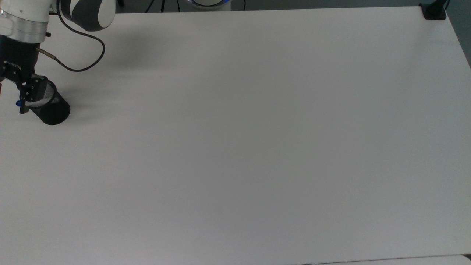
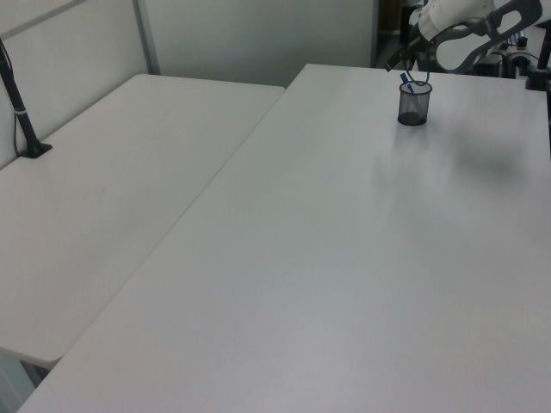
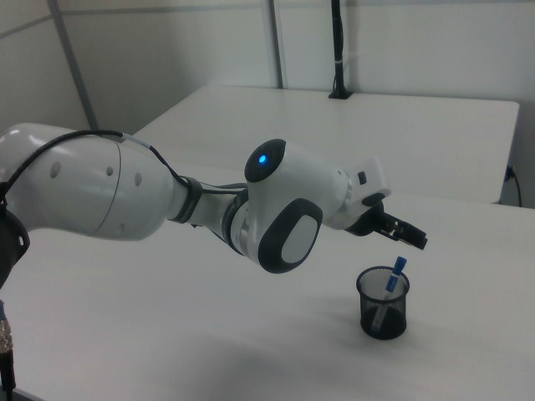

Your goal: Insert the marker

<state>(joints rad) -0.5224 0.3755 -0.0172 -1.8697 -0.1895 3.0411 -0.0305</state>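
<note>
marker (image 3: 391, 284): standing tilted inside the mesh cup (image 3: 383, 305), blue end poking above the rim, leaning toward 1 o'clock in the right view | cup: upright on the white table (image 1: 235, 147), at about 9 o'clock in the top view | jaws (image 3: 407, 235): just above the cup, apart from the marker, spread or pressed together I cannot tell

A robotics lab or test room: plain white tables (image 2: 327, 258) pushed together, grey partition walls (image 2: 250, 34), black camera posts (image 3: 338, 50) clamped to table edges, and a white arm (image 3: 167, 200) with a cable (image 1: 79, 55).
</note>
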